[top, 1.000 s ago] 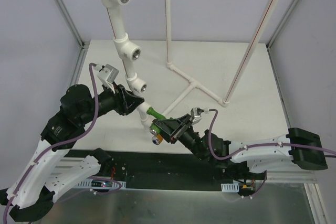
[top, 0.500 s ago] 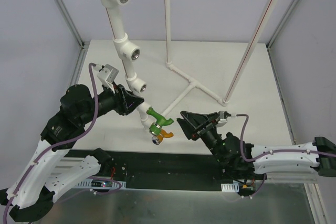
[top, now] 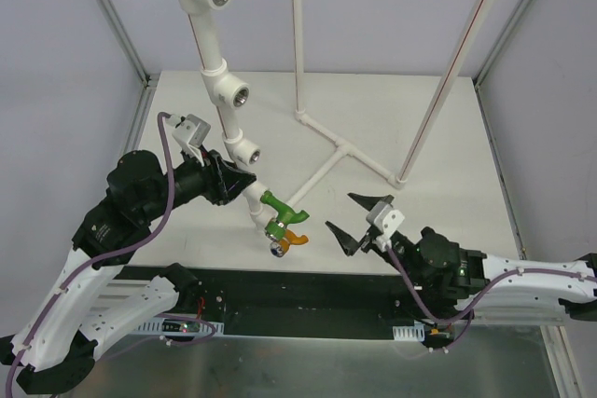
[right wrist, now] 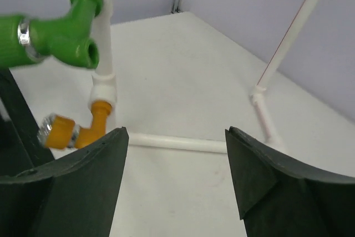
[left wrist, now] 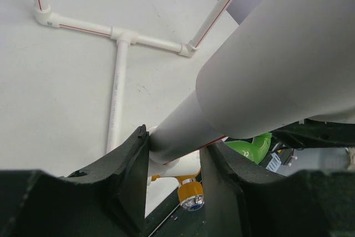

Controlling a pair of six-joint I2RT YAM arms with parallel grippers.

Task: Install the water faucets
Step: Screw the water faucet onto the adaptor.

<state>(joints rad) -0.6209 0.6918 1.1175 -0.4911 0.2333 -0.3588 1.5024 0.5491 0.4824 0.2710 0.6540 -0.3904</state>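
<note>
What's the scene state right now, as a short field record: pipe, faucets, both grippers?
white pipe: tilted stand, three tee fittings with bare threaded holes
green faucet: mounted at the pipe's lower end
orange faucet: mounted just below the green one
left gripper: shut on the white pipe, just above the faucets
right gripper: open, empty, to the right of the faucets, not touching them
tightness of faucets: cannot tell
</note>
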